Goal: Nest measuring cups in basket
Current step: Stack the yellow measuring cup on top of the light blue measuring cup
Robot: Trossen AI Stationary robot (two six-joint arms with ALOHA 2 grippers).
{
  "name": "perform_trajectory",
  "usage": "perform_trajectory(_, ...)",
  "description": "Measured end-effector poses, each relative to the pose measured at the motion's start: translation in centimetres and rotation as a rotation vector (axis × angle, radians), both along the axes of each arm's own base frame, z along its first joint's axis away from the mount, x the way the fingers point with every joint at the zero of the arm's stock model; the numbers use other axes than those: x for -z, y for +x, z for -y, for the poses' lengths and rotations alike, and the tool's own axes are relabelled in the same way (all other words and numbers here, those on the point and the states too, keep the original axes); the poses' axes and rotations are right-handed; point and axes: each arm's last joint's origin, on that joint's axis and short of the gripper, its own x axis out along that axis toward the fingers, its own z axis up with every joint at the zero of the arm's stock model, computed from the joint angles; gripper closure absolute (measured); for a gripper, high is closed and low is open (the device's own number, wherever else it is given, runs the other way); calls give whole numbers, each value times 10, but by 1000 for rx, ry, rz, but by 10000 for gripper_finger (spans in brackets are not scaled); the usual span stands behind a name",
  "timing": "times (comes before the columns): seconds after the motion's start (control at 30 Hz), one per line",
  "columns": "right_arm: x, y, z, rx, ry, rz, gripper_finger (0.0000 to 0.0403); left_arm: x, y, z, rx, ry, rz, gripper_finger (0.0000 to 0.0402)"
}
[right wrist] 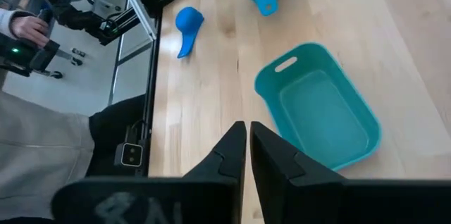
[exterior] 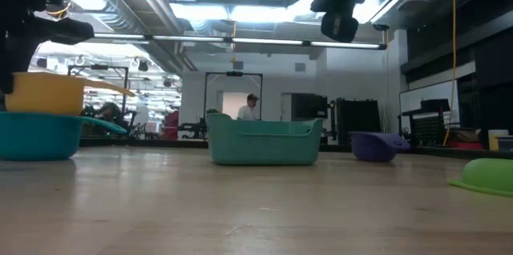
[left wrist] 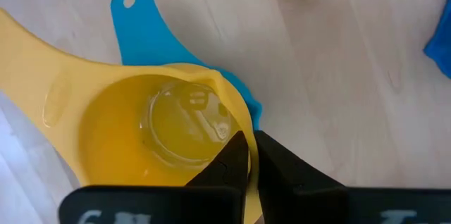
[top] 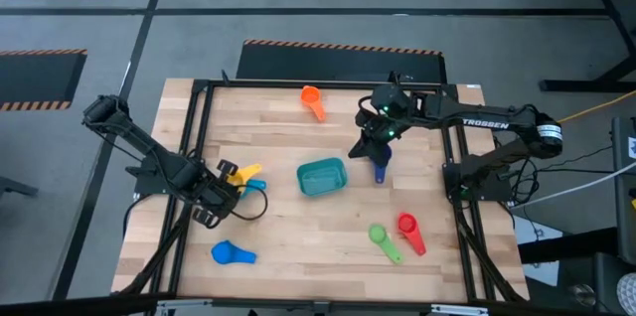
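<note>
Left pincer (top: 231, 185), at the left of centre in the high view, closed on the rim of the yellow measuring cup (top: 246, 173); in the left wrist view its two dark fingers (left wrist: 232, 164) pinch the yellow wall, one inside and one outside. Yellow cup sits in a light blue measuring cup (top: 256, 186), whose handle with a hanging hole projects from beneath it in the left wrist view (left wrist: 134, 13). Low view: yellow cup (exterior: 44, 95) stacked above the light blue one (exterior: 40, 135) at the left edge of the frame.

Right pincer (top: 373, 142), right of centre in the high view, fingers brought together with only a narrow slit between them and nothing held, as the right wrist view (right wrist: 243, 155) shows. It hangs above the wooden surface (top: 298, 246), just beside the dark blue measuring cup (top: 380, 165), which lies below it in the frame.

Teal basket (top: 321, 177) stands at the centre of the surface, apart from both pincers; no cup shows inside it in the right wrist view (right wrist: 320, 104).

Other cups lie singly on the surface: orange measuring cup (top: 312, 100) at upper centre, blue measuring cup (top: 231, 252) at lower left, green measuring cup (top: 383, 239) and red measuring cup (top: 409, 230) side by side at lower right
</note>
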Motion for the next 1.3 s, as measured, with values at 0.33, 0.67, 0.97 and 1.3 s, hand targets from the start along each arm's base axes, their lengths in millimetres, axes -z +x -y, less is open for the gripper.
perform_trajectory(0.33, 0, 0, 0, 0, 0, 1, 376, 1, -3, -1, 4, -5, -48, 390)
perform_trajectory(0.67, 0, 0, 0, 0, 0, 1, 376, 1, -3, -1, 2, 7, -37, 370)
perform_trajectory(0.97, 0, 0, 0, 0, 0, 1, 376, 0, -2, -3, -14, 69, 6, 338)
perform_trajectory(1.3, 0, 0, 0, 0, 0, 1, 376, 0, -1, -4, -117, 62, 32, 330)
